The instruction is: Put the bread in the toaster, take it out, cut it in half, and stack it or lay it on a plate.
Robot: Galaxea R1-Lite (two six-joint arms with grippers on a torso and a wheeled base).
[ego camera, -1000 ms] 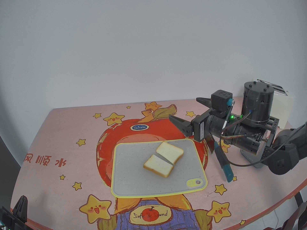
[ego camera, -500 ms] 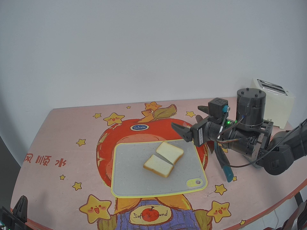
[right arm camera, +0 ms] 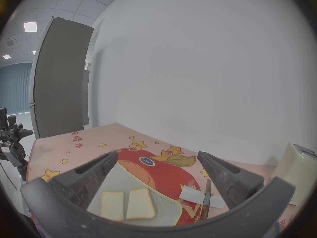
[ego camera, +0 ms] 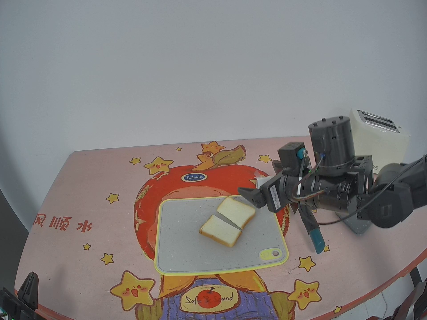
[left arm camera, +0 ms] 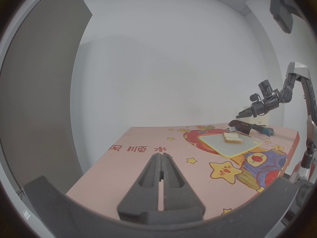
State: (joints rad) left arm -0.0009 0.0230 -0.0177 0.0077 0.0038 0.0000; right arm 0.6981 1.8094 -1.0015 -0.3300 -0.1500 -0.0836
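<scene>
The right gripper (ego camera: 258, 177) hangs with jaws wide apart. The cut bread (ego camera: 227, 221) lies on the board (ego camera: 178, 245) just below and ahead of its tips, and the knife (ego camera: 311, 227) lies beneath its wrist. The left gripper (left arm camera: 161, 172) is closed and empty, well apart from the bread.

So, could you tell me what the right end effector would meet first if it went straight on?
Probably the bread half nearest it, on the cutting board, though depth is unclear.
</scene>
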